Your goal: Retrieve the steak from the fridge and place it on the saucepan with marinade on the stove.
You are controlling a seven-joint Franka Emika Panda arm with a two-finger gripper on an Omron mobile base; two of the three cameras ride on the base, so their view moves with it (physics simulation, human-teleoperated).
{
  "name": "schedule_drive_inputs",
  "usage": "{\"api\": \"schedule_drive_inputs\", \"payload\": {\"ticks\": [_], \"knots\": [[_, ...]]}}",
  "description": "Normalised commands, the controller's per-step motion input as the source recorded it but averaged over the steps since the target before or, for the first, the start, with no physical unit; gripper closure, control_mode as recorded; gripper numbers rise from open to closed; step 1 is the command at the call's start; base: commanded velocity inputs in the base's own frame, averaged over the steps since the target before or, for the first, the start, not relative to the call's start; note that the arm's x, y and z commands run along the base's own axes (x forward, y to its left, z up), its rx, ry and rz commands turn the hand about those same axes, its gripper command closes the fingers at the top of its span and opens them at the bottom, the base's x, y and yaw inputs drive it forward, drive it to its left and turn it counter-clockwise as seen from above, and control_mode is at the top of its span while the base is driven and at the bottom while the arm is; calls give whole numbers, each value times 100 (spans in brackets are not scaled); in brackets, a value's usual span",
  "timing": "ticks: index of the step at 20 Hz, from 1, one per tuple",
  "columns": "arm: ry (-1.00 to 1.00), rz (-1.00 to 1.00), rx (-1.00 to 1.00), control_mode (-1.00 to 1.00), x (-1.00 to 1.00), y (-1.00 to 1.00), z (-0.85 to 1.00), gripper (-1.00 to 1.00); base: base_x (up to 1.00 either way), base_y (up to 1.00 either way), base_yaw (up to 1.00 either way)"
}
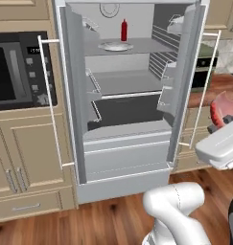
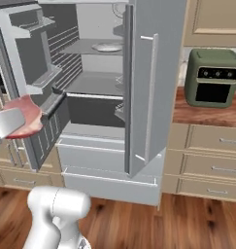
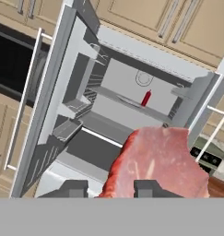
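Out in front of the open fridge (image 1: 122,158), clear of its shelves and doors, the steak (image 3: 159,161) rides in the gripper (image 3: 111,189), whose two fingers are clenched on the slab's near edge; from the hand view the meat stands up and away from the fingertips, its broad pink face toward the camera and its longer side running across the fingers. From the left base view the steak (image 1: 222,107) shows as a red rim at the far right, just above the white hand and level with the fridge's lower shelf; from the right base view it (image 2: 23,116) hangs at the far left, in front of the left door's bins. A red bottle (image 1: 123,30) and a white plate (image 1: 116,46) sit on the top shelf, well apart from the meat. A green toaster oven (image 2: 212,78) stands on the counter to the right of the fridge. Neither stove nor saucepan can be placed from here, so which way the target lies from the steak cannot be told; my judgement is that the pick is done and the carry is what remains, probably needing the base to turn or drive. With only an edge pinched, the slab could sag or slip during a fast swing.
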Motion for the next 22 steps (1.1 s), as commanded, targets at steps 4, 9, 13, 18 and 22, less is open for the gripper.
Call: {"api": "schedule_drive_inputs", "payload": {"ticks": [4,9,13,18,22], "knots": [[0,0,0,100,0,0,0,100,-42,-46,0],[0,0,0,100,0,0,0,100,-25,-52,0],[0,0,0,100,0,0,0,100,-7,-64,0],[0,0,0,100,0,0,0,100,-2,-71,0],[0,0,0,100,0,0,0,100,-1,-73,0]]}}
